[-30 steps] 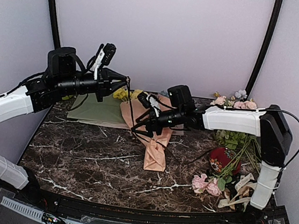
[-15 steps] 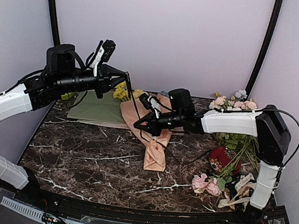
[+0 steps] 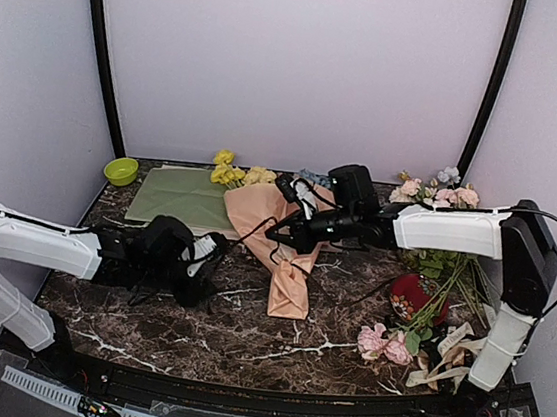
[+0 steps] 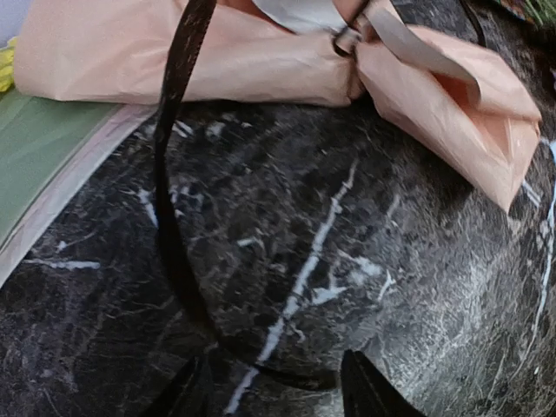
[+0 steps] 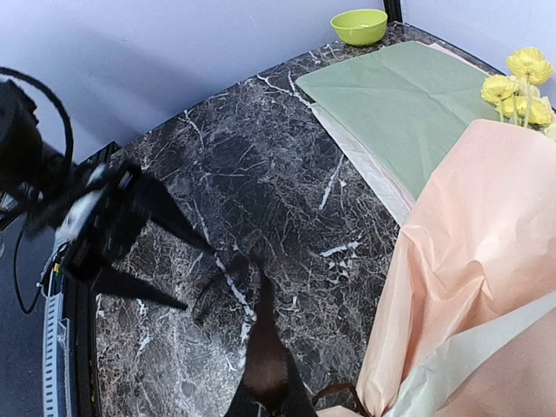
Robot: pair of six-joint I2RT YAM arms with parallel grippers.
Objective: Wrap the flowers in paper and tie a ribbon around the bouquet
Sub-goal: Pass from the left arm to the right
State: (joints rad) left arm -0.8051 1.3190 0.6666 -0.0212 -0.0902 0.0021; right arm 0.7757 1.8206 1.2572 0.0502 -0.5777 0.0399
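At table center, bouquet is lying w/ ribbon trailing from its waist across the marble to L gripper, whose fingers are standing apart around it, while R gripper is hovering at the waist w/ fingers pressed together.

I'm seeing a dark marble tabletop veined in white, pale lilac walls all round, black curved poles in both back corners, soft even light.
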